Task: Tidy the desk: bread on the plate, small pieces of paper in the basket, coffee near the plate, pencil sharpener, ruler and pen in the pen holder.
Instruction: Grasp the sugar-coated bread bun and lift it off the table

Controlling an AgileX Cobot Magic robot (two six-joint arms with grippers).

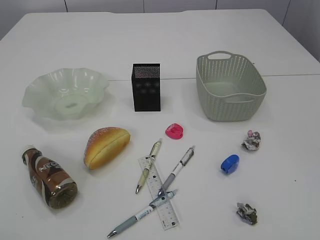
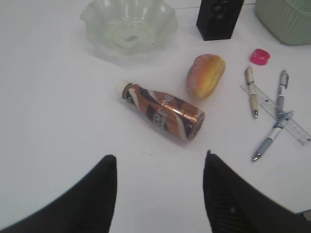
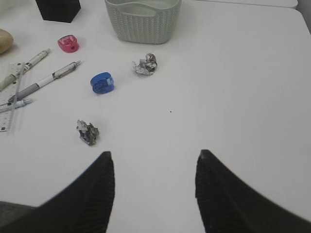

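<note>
A bread roll (image 1: 106,146) lies below the pale green wavy plate (image 1: 65,92). A brown coffee bottle (image 1: 48,176) lies on its side at the front left. A pink sharpener (image 1: 175,131) and a blue sharpener (image 1: 230,163) sit mid-table. Three pens (image 1: 148,166) (image 1: 176,170) (image 1: 142,213) and a clear ruler (image 1: 159,192) lie at the front centre. Two paper balls (image 1: 251,141) (image 1: 247,213) lie at the right. The black pen holder (image 1: 146,86) and green basket (image 1: 230,86) stand behind. My left gripper (image 2: 160,162) is open, near the bottle (image 2: 163,110). My right gripper (image 3: 154,160) is open, near a paper ball (image 3: 87,132).
The white table has a seam running across behind the basket. Neither arm shows in the exterior view. The basket (image 3: 143,18) and holder (image 2: 218,17) stand at the far side of the wrist views.
</note>
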